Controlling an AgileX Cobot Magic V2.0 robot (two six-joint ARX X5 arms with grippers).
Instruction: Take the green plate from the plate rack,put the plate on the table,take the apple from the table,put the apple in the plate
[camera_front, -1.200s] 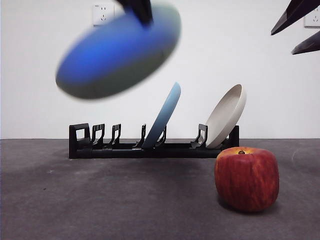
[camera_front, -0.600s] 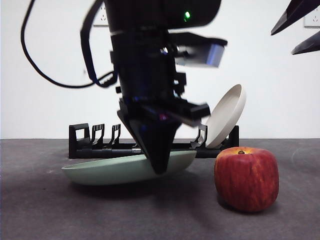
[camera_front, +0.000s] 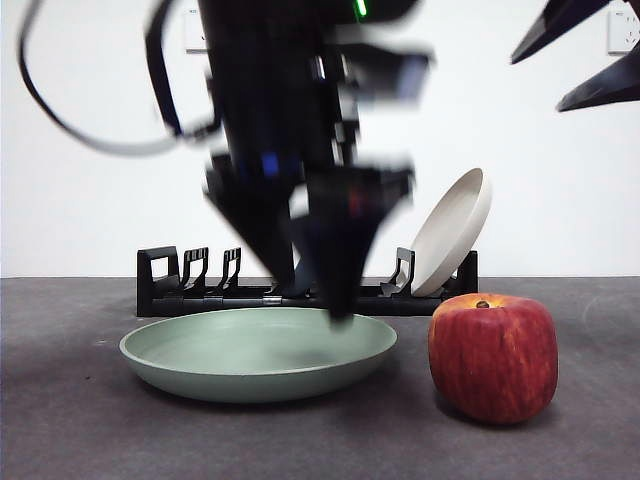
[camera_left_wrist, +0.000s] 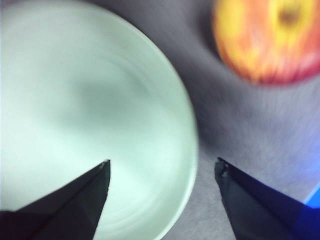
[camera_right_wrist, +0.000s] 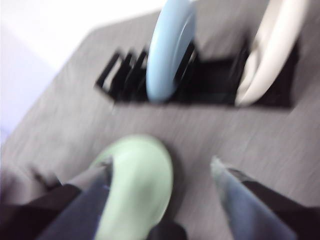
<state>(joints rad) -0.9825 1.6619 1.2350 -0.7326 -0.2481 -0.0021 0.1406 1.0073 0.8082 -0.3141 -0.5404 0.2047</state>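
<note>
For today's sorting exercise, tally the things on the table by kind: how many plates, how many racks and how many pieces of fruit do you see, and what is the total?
Plates: 3, the green plate, light blue plate and cream plate.
Racks: 1, the plate rack.
Fruit: 1, the apple.
Total: 5

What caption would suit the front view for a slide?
Green plate lies flat on the table beside the apple; open left gripper hangs above it.

The table (camera_front: 80, 430) is seen level and close from the front; both wrist views look down, sharing the green plate (camera_front: 258, 352).
</note>
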